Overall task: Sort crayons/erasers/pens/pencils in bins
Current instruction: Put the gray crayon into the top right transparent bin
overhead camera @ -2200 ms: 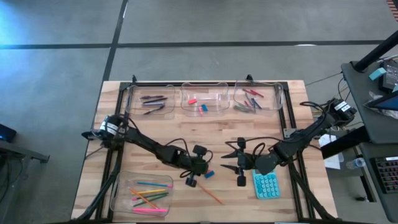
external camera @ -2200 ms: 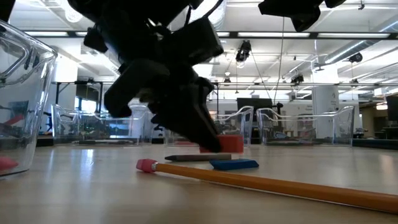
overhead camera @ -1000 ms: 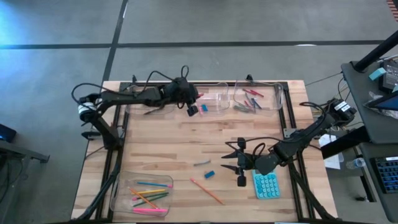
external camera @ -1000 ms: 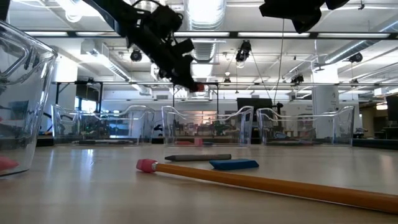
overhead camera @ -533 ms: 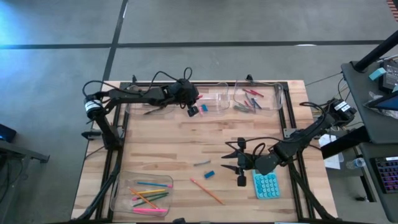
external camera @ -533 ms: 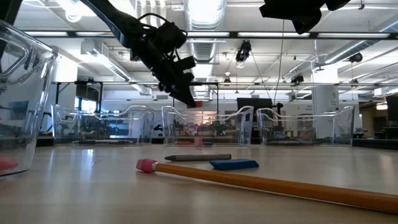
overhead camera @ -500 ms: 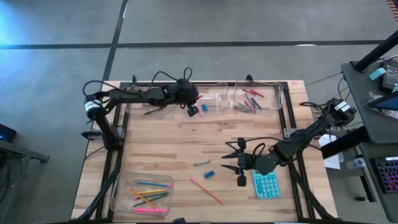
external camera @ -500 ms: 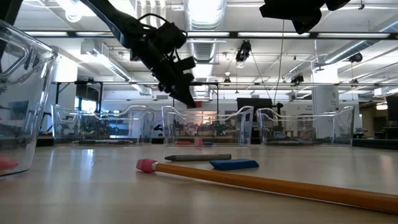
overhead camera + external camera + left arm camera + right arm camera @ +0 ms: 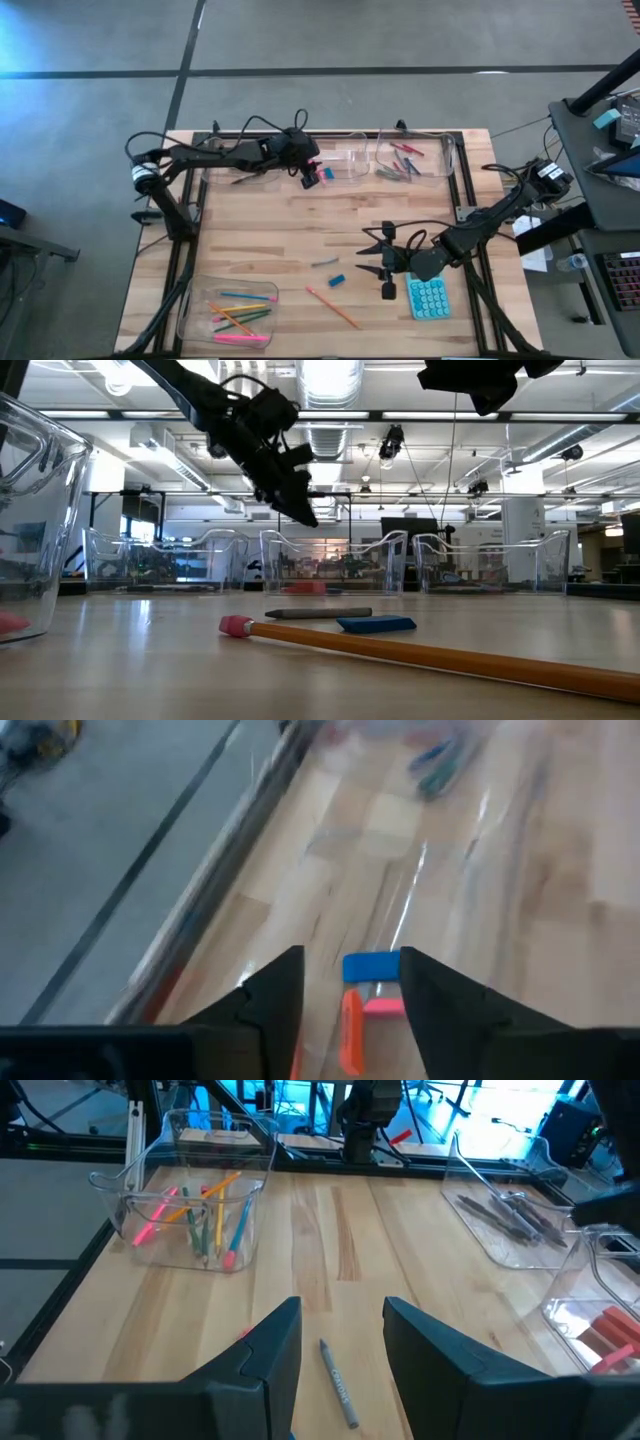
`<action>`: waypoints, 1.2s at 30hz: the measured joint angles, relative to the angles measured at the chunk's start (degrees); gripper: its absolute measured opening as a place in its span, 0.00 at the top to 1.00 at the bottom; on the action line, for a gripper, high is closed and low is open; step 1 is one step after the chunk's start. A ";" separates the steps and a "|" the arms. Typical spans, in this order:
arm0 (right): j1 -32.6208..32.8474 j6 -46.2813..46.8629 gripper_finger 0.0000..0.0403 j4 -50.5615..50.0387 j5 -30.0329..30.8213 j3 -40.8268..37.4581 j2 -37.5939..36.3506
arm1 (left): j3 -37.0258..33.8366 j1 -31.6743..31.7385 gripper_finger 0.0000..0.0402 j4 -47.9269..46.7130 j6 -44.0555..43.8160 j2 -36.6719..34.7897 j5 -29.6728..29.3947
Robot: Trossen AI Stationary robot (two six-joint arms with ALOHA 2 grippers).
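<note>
Sorting is nearing completion. The left gripper [image 9: 313, 177] is hovering with fingers parted over the middle clear plastic bin [image 9: 345, 152], where pink and blue block erasers [image 9: 372, 982] are lying beneath it. Dark pens are resting in the left far bin [image 9: 215, 160], crayons in the right far bin [image 9: 440, 152], bright pencils in the near bin [image 9: 195, 300]. A grey crayon [image 9: 323, 262], a blue eraser [image 9: 337, 280] and an orange pencil [image 9: 332, 307] are waiting on the wooden worktop [image 9: 300, 225]. The right gripper [image 9: 383, 262], fingers parted and empty, is idling beside a teal calculator [image 9: 427, 298]; nothing is blocking access.
</note>
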 joint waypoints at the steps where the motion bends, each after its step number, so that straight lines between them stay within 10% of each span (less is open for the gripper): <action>1: 0.00 0.00 0.67 0.00 0.00 -0.04 0.00 | -0.05 -0.48 0.62 0.05 0.00 -0.73 -0.02; 13: 0.00 -0.02 0.67 -0.01 -0.02 -0.26 0.00 | -2.25 -19.00 0.59 -4.68 -0.01 -9.75 2.75; 21: 0.00 0.39 0.67 0.03 -0.02 -0.26 0.00 | -6.63 -35.03 0.59 1.38 -2.03 -5.96 -7.78; 36: 0.00 0.61 0.67 0.00 -0.02 -0.33 0.00 | -8.52 -37.90 0.59 6.47 -15.15 7.15 -4.51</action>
